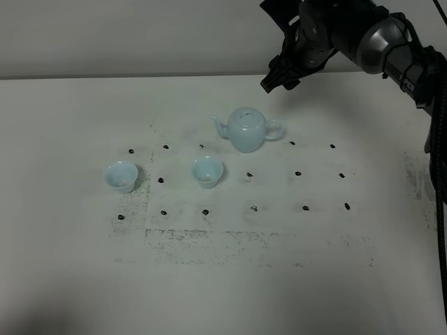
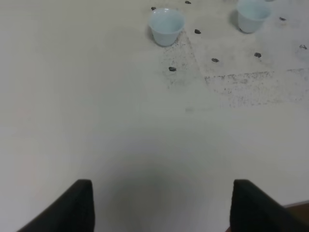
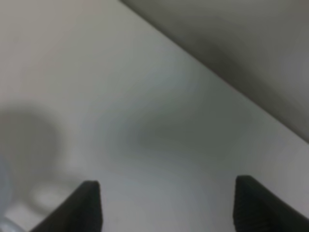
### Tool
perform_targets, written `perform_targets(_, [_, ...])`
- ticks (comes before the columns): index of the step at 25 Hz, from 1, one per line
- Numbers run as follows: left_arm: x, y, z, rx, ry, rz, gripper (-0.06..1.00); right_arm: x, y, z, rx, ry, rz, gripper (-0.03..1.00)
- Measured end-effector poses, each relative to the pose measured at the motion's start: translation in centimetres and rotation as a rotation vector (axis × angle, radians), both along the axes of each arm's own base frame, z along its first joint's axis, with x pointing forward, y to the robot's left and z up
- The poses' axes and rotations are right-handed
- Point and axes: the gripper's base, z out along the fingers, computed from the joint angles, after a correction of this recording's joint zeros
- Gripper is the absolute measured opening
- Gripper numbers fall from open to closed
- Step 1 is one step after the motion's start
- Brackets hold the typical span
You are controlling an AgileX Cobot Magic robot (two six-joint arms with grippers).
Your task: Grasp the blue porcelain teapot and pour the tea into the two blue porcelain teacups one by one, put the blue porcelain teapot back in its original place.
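Observation:
The blue porcelain teapot [image 1: 246, 129] stands upright on the white table, lid on, spout to the left and handle to the right. Left of it and nearer the front, the two blue porcelain teacups [image 1: 121, 176] [image 1: 207, 171] stand upright, and a faint brownish patch of tea shows low inside each. Both teacups [image 2: 166, 26] [image 2: 252, 16] also appear far off in the left wrist view. My right gripper [image 1: 278, 82] [image 3: 166, 205] hangs open and empty above the table, behind the teapot and slightly right of it. My left gripper [image 2: 161, 208] is open over bare table, holding nothing.
Small black marks [image 1: 298, 174] dot the table in a grid around the teapot and cups. A worn speckled patch [image 1: 209, 241] lies in front of them. The table's back edge meets the wall [image 1: 140, 42] behind the teapot.

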Motion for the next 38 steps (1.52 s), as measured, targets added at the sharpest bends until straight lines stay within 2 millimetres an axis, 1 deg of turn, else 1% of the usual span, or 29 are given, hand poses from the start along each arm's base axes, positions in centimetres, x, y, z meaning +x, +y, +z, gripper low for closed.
perform_targets(3, [0.0, 0.0, 0.0, 0.0, 0.0, 0.0, 0.61, 0.1, 0.1, -1.4, -0.008, 0.02, 0.007, 0.59])
perform_targets(6, [0.0, 0.0, 0.0, 0.0, 0.0, 0.0, 0.61, -0.1, 0.1, -2.6, -0.01, 0.059, 0.008, 0.59])
perform_targets(11, [0.0, 0.0, 0.0, 0.0, 0.0, 0.0, 0.61, -0.8, 0.9, -3.6, 0.066, 0.13, 0.015, 0.59])
perform_targets(14, [0.0, 0.0, 0.0, 0.0, 0.0, 0.0, 0.61, -1.1, 1.4, -3.7, 0.078, 0.147, 0.023, 0.59])
perform_targets(25, [0.0, 0.0, 0.0, 0.0, 0.0, 0.0, 0.61, -1.9, 1.1, -4.1, 0.05, 0.245, 0.005, 0.59])
perform_targets(33, [0.0, 0.0, 0.0, 0.0, 0.0, 0.0, 0.61, -2.6, 1.4, -4.3, 0.091, 0.325, -0.011, 0.59])
perform_targets(38, [0.0, 0.0, 0.0, 0.0, 0.0, 0.0, 0.61, -3.0, 1.7, -4.4, 0.087, 0.357, -0.008, 0.59])
